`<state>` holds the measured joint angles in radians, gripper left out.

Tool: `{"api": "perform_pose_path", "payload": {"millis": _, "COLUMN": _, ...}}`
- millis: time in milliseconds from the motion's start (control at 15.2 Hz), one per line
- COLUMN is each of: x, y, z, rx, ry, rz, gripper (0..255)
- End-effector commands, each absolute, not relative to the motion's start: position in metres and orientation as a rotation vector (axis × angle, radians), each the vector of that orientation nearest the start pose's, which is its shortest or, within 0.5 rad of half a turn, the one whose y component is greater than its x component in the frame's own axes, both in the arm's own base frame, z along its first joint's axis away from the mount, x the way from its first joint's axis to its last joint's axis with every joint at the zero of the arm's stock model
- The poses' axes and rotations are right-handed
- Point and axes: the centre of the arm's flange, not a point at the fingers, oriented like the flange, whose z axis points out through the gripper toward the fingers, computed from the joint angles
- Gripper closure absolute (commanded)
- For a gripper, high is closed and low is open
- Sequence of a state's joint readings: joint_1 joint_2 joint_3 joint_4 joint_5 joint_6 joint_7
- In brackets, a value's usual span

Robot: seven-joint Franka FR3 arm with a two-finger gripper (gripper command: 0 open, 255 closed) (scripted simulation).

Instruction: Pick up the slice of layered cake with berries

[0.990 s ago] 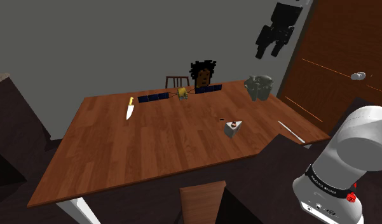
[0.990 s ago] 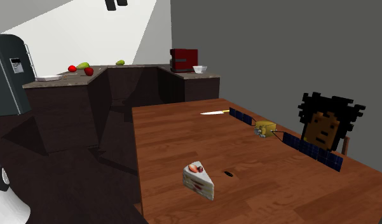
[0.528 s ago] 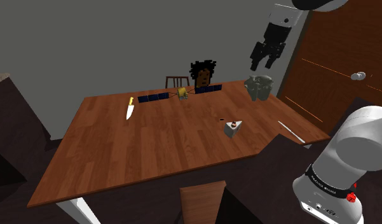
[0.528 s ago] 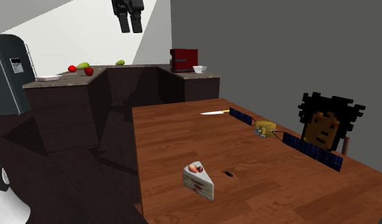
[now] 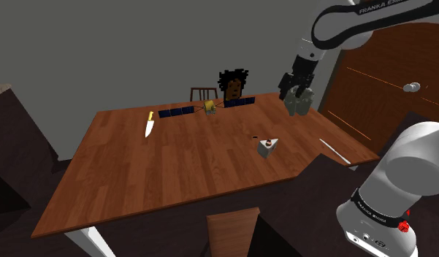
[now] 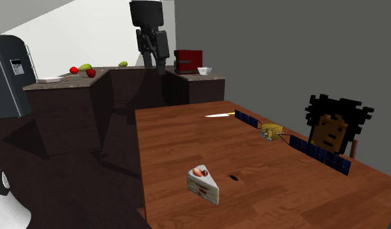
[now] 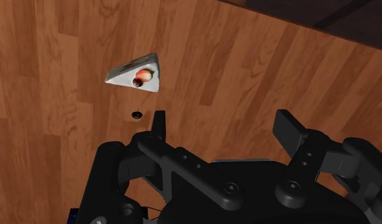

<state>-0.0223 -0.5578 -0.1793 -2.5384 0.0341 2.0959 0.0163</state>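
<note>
Well, the fingers (image 7: 159, 127) hang released and empty; the cake slice (image 5: 268, 147) sits on the table (image 5: 174, 160) below, toward the shoulder view's near right.

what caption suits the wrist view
Open end effector above a wooden table, the cake slice lying free ahead of it.

White cake slice (image 7: 133, 74), brown woodgrain table (image 7: 246, 70), black hand (image 7: 222, 122)

The claw (image 7: 221, 126), fingers apart, hangs over the wooden table (image 7: 259, 70) near the cake slice (image 7: 135, 74).
</note>
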Motion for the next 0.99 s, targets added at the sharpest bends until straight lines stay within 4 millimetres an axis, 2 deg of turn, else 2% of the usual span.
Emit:
{"api": "perform_pose_path", "payload": {"millis": 0, "x": 0.385, "y": -0.089, "z": 0.443, "rx": -2.993, "ry": 0.335, "rz": -0.173, "gripper": 0}}
{"api": "perform_pose_path", "payload": {"millis": 924, "x": 0.433, "y": -0.150, "z": 0.270, "rx": -2.912, "ry": 0.435, "rz": -0.131, "gripper": 0}}
